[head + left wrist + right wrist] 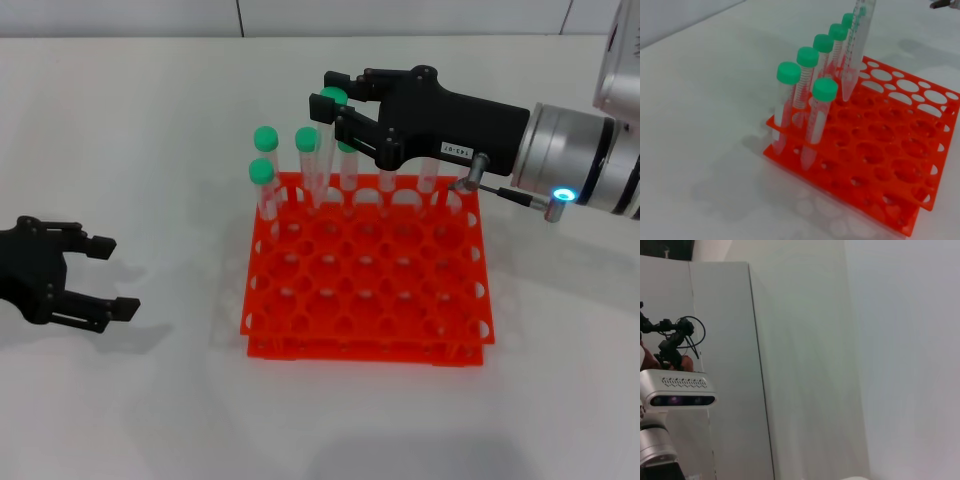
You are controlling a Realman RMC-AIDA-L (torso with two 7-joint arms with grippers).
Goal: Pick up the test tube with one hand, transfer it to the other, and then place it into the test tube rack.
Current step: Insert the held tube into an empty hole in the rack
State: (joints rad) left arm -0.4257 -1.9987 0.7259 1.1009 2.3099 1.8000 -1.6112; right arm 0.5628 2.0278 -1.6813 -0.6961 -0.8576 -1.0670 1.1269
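My right gripper (pixel 336 102), black with a white label, is shut on the green-capped top of a test tube (pixel 322 160). It holds the tube nearly upright over the far rows of the orange-red test tube rack (pixel 300 345). In the left wrist view the held tube (pixel 855 50) has its pointed tip at the level of the rack's (pixel 880 145) top tier. My left gripper (pixel 112 276) is open and empty, above the table left of the rack.
Several other green-capped tubes (pixel 263 185) stand in the rack's far rows and left side, also seen in the left wrist view (pixel 787 100). The right wrist view shows a wall panel, a camera unit (pixel 682 392), part of a robot arm and a black device with a cable.
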